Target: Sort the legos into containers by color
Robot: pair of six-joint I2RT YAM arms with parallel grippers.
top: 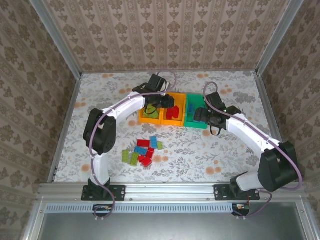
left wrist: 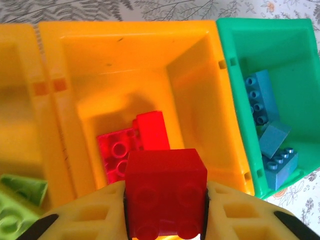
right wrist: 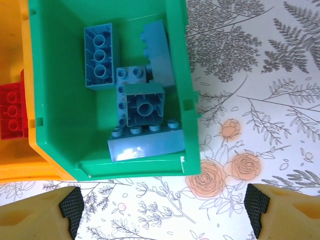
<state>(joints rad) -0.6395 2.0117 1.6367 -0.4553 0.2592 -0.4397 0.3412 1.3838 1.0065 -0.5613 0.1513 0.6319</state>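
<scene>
My left gripper [left wrist: 165, 220] is shut on a red brick [left wrist: 165, 185] and hangs over the middle orange bin [left wrist: 150, 65], where two red bricks [left wrist: 122, 150] lie on the floor. The left orange bin [left wrist: 20, 130] holds lime green bricks [left wrist: 17, 200]. Several blue bricks [right wrist: 142, 102] lie in the teal bin [right wrist: 60, 100]. My right gripper [right wrist: 162, 210] is open over the right side of the teal bin, nothing between its fingers. From above, the three bins [top: 175, 116] stand in a row with my left gripper [top: 164, 102] and right gripper [top: 202, 116] at them.
A loose pile of red, blue and green bricks [top: 143, 150] lies on the flowered table [top: 210, 155] in front of the bins, between the arms. Walls and a metal frame close the table in on three sides.
</scene>
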